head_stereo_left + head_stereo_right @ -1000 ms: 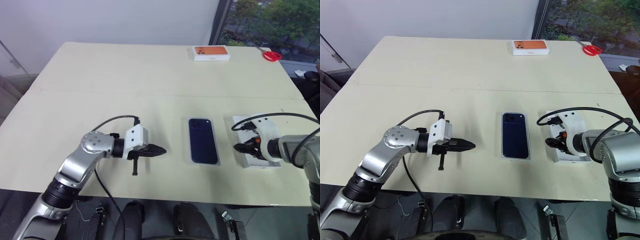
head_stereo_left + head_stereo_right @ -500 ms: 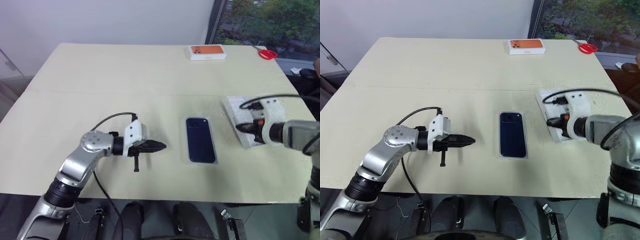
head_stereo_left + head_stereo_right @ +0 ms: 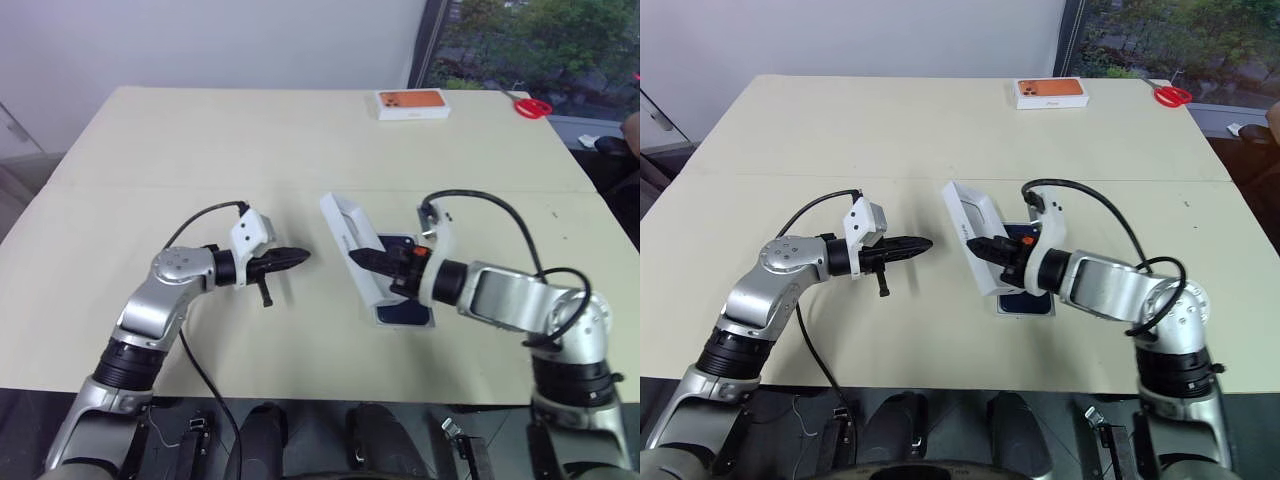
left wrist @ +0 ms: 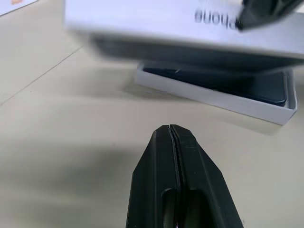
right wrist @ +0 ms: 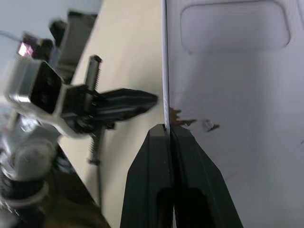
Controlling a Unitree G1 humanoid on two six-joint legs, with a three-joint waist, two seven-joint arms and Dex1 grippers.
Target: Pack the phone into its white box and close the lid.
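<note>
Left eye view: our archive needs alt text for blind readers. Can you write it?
The right gripper holds the lid tilted above the phone in the white box on a beige table. The left gripper, jaws shut, points toward it.

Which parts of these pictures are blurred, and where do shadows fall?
Left wrist view: the lid is smeared, while the left gripper is sharp; a soft shadow lies on the table under the lid. Right wrist view: the left gripper behind is blurred; the right gripper is shut on the lid's edge.
</note>
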